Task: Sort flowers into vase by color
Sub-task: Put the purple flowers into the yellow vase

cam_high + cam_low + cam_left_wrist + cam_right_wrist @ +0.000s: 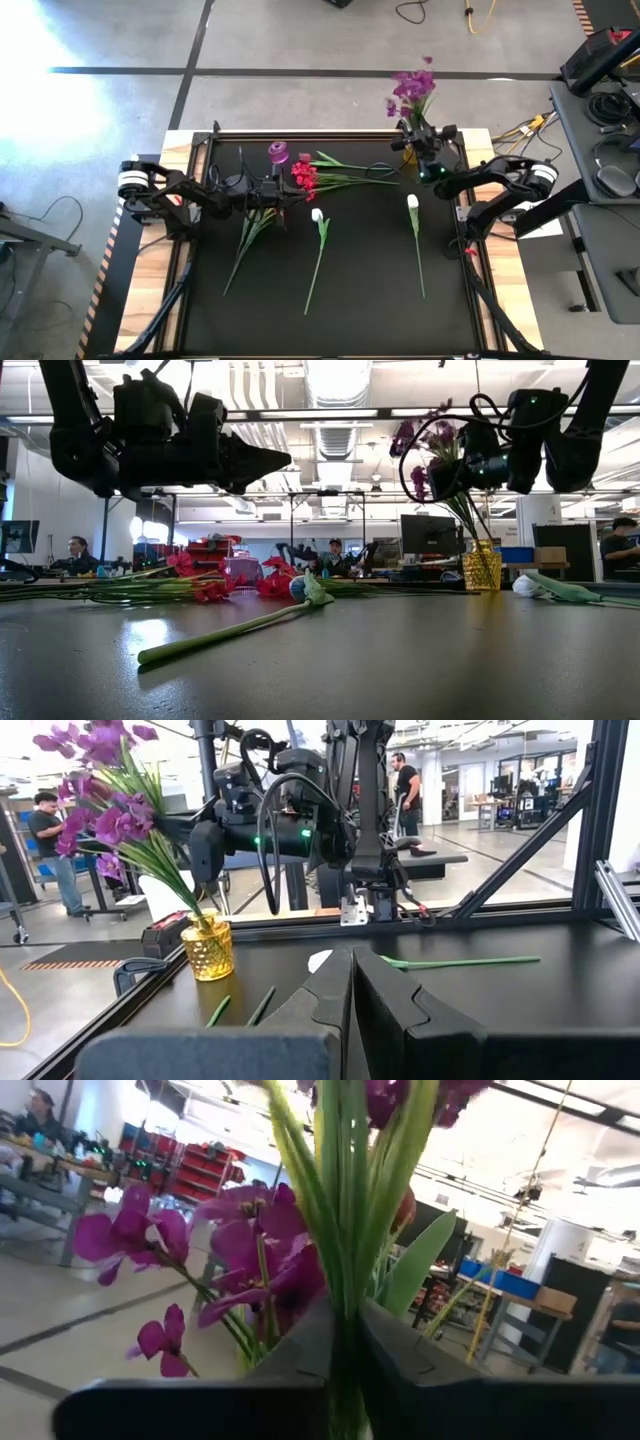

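Nearest me on the black-topped counter [340, 320] lie two white-budded artificial flowers with long green stems: one white bud flower [319, 248] toward the middle, its stem running toward the near edge, and a second white bud flower [415, 238] to its right, well apart from the first. In the low view the middle one stretches across the foreground, its bud lying among green leaves.

Further back on the left, a loose bundle of green stems [250, 235] fans out below my left end effector [284, 188], which hangs over the counter with its dark fingers [330, 1005] pressed together and nothing between them. Just beside its tip lies a cluster of red-pink blooms [304, 177], with green stems [352, 178] trailing off to the right. Behind that cluster stands a small purple translucent vase [278, 152].

At the far right corner of the counter I see a gold faceted vase [482, 568] that carries a bunch of purple clustered flowers [412, 90] leaning out past the back edge. My right end effector [417, 135] hangs above that vase, and its wrist view shows the two fingers [300, 1355] closed narrowly around the green stems of the purple flowers [345, 1200], with purple petals spread out behind.

Beyond the counter, the low view looks into a workshop with red shelving [212, 550], monitors [428, 534] and a few people [78, 552] seated at desks.
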